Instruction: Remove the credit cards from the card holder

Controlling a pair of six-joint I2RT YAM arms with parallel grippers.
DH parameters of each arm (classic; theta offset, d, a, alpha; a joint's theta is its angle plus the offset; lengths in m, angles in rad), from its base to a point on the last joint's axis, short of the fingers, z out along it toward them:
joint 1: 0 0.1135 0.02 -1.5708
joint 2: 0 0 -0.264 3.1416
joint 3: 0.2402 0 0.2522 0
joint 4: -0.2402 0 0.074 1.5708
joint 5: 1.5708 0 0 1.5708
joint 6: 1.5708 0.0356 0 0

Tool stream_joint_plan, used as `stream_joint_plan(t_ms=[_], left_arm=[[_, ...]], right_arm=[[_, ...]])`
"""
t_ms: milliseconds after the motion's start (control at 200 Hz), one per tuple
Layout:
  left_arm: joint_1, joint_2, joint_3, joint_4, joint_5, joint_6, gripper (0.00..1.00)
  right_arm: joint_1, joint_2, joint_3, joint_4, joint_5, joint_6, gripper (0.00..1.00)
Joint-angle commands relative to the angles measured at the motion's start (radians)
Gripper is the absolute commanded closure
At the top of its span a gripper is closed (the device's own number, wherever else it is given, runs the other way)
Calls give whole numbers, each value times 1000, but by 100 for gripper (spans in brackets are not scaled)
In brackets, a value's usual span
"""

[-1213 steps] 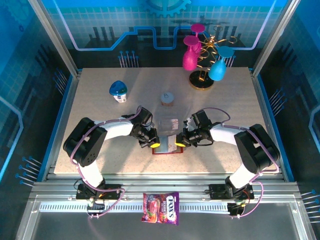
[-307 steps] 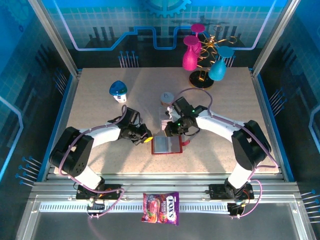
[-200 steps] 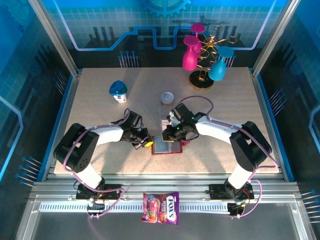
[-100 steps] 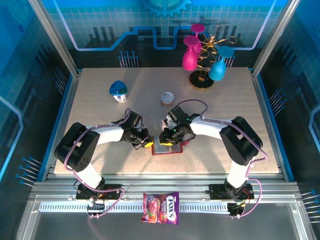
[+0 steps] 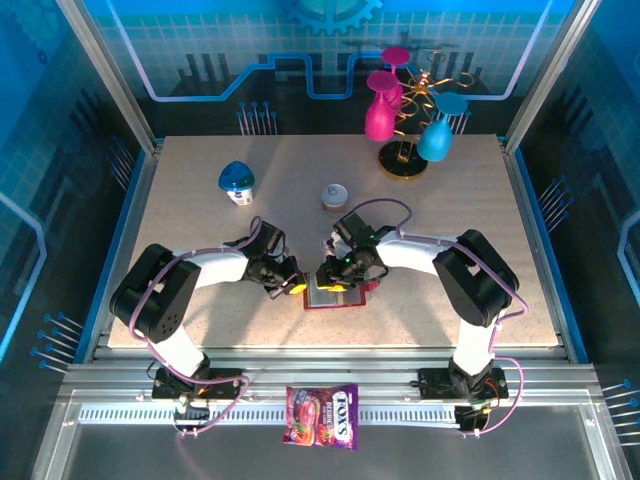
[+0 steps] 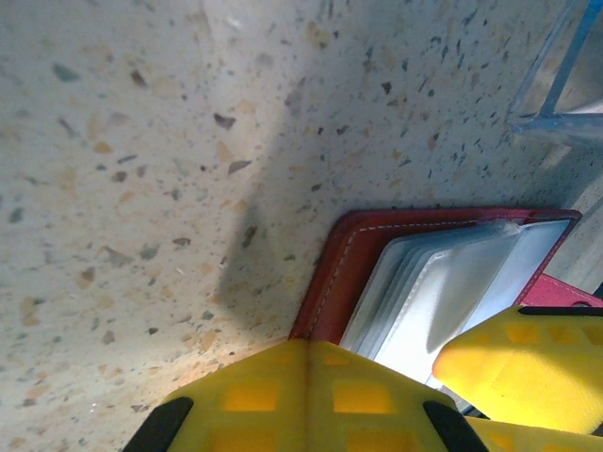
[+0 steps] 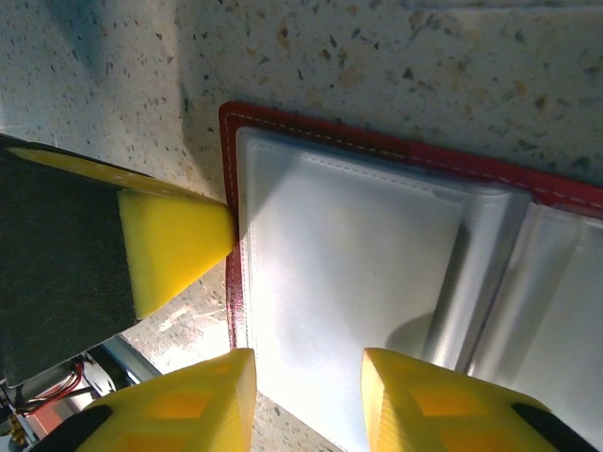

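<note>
Over the last second and a half, the right arm has shifted the right gripper (image 5: 328, 281) a short way left over the card holder (image 5: 338, 296), to just above the holder's left half. Meanwhile the left gripper (image 5: 296, 288) has closed the small gap to the holder's left edge. The card holder lies open and flat on the speckled worktop (image 5: 200, 220), red cover down and see-through pockets facing up.

The left gripper is clenched, its yellow fingers (image 6: 254, 395) pressed together with nothing seen between them. In the right wrist view its tip touches the red rim on the holder's left side.

The right gripper (image 7: 306, 356) is partly released. Its two yellow fingers (image 7: 179, 405) stand apart at one edge of the holder's left page, grasping nothing, with the pale pocket showing between them.

Of the credit cards (image 7: 349, 273), only a pale face behind the top pocket can be made out. The left wrist view shows several layered pockets fanned inside the red cover.

A corner of a clear box (image 6: 561, 85) lies just beyond the holder. A round tin (image 5: 335, 195) stands farther beyond it, and a blue-and-white pot (image 5: 237, 182) beyond and to its left. A goblet stand (image 5: 405, 150) is well beyond and to its right. A candy packet (image 5: 322, 415) lies nearer than the holder, off the worktop.
</note>
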Motion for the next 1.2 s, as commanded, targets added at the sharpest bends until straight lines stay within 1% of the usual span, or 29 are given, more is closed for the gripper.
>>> stream_joint_plan(t_ms=[0, 310, 845, 1196], left_arm=[[-7, 18, 7, -54, -15, 20, 96], [-5, 25, 12, -62, -15, 25, 96], [-5, 31, 32, -85, -24, 38, 96], [-5, 15, 80, -125, -34, 51, 95]], right_arm=[[9, 15, 20, -34, 7, -7, 63], [-8, -4, -8, -34, 21, 2, 61], [-37, -36, -61, 15, 0, 19, 61], [-59, -52, -104, 67, -29, 35, 61]])
